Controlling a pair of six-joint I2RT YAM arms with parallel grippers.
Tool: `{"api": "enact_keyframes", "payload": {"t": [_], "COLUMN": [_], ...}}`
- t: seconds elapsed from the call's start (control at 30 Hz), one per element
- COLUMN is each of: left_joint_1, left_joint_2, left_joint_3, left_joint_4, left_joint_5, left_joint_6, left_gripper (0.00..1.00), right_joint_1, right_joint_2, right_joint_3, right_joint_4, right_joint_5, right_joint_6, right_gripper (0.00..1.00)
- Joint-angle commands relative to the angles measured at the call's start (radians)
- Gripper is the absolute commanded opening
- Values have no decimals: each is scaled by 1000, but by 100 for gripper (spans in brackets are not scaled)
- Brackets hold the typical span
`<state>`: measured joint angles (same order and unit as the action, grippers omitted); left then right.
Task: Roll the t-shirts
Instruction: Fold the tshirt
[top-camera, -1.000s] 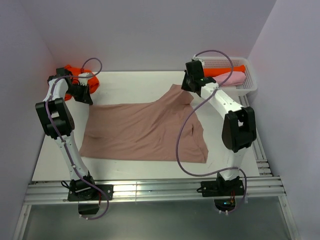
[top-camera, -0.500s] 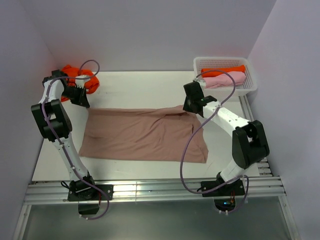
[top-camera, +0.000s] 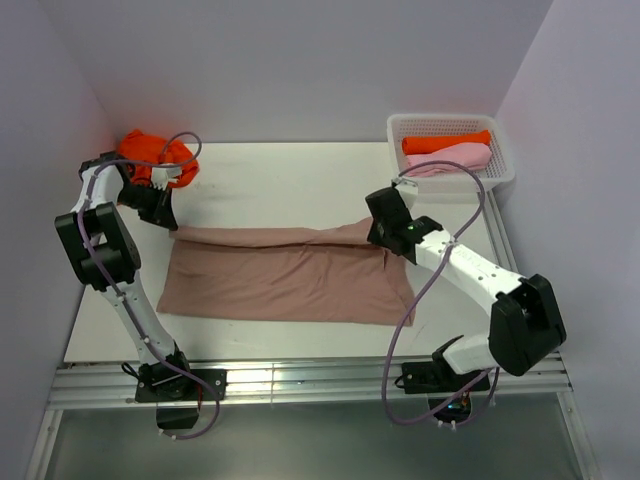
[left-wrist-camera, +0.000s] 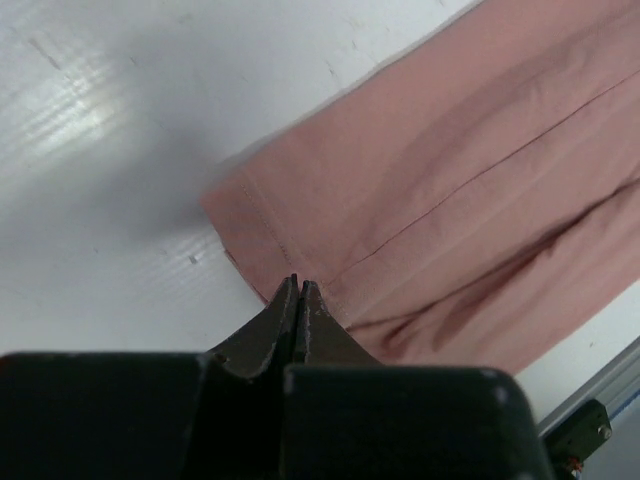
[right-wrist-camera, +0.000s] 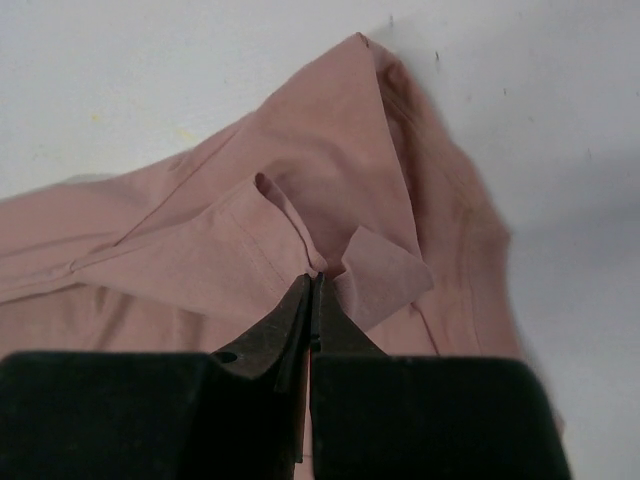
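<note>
Two pinches | left claw (left-wrist-camera: 297, 290) apparently on t-shirt (left-wrist-camera: 450, 180) hem | right claw (right-wrist-camera: 312, 285) on fold | table (top-camera: 280, 180) beyond edge

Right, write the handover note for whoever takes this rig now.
Left tool: shut on the brown shirt, at its far left corner.
Right tool: shut on the same shirt's far right edge.
The brown shirt lies spread between the arms, far edge doubled toward the front, not rolled.
A loose orange shirt sits in the far left corner.
The basket holds an orange bundle and a pink bundle, apparently rolled.
Left: roll the brown shirt, then the loose orange one.
</note>
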<state>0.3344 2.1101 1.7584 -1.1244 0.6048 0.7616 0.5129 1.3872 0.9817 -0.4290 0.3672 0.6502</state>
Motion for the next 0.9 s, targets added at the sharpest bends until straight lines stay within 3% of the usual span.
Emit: {"api": "enact_keyframes", "payload": {"t": [0.0, 0.5, 0.6, 0.87], "left_joint_1": [15, 25, 25, 32], "left_joint_2": [-87, -162, -164, -183], "left_joint_3": [-22, -203, -235, -272], "left_joint_4": [-48, -41, -40, -32], "left_joint_5": [20, -27, -39, -43], "left_joint_6": [70, 136, 150, 165], "left_gripper": [0, 0, 0, 17], "right_joint_1": [16, 65, 82, 105], "right_joint_2": [-74, -139, -126, -157], "right_joint_3": [-44, -186, -215, -279], "right_joint_4": [-30, -21, -8, 12], "right_joint_5": [53, 35, 26, -1], "right_joint_6": [58, 138, 158, 187], "right_gripper": [0, 0, 9, 36]}}
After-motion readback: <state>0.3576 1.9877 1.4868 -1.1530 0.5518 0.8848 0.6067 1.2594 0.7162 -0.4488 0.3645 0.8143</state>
